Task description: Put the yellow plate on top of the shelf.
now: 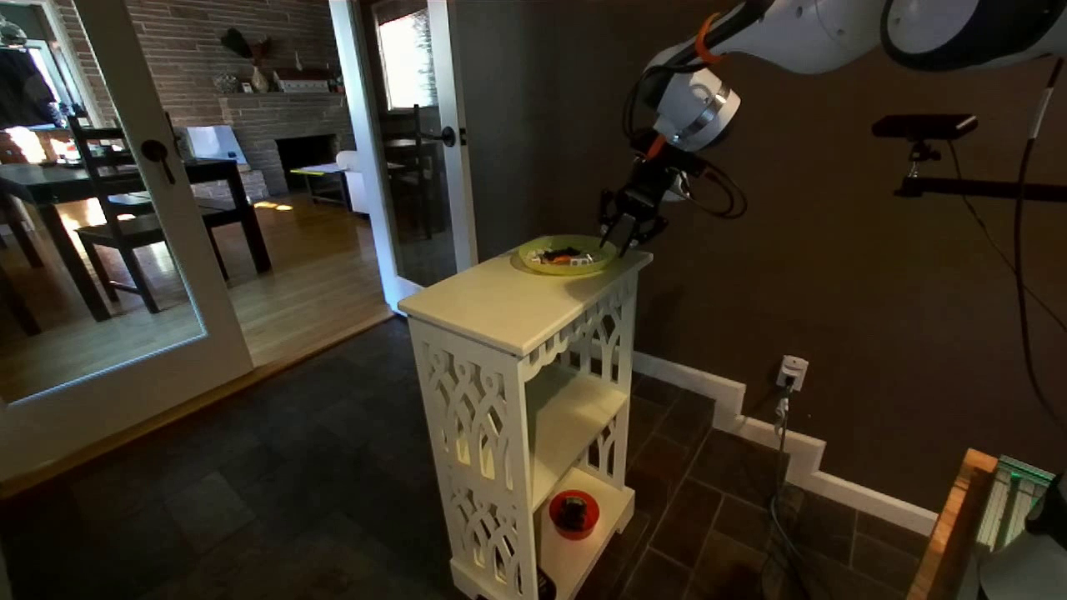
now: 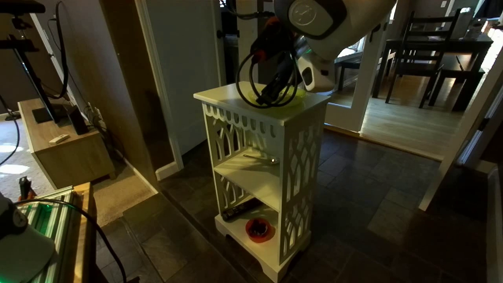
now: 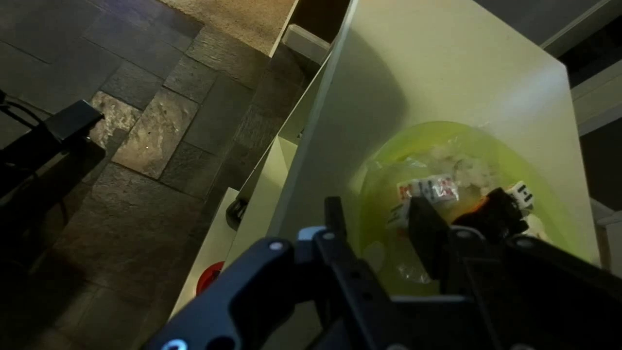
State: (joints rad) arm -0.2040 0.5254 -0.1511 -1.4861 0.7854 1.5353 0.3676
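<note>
The shelf [image 1: 500,302] stands upright | there's the yellow plate [image 1: 565,270], loaded, sitting right on top! | the gripper [image 3: 377,209]: fingers parted, one over the plate, one outside the rim | red bowl [image 1: 575,531] down on the bottom tier

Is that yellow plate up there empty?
Not empty: in the wrist view, the yellow plate holds a black object and white wrapping with red markings.

The white shelf [image 1: 483,302] stands upright, with a flat top, lattice sides, an open front and two tiers beneath. The yellow plate [image 3: 515,158], round, shallow and greenish, lies level and right way up on the shelf's top, near one lattice side, partly filled.
</note>
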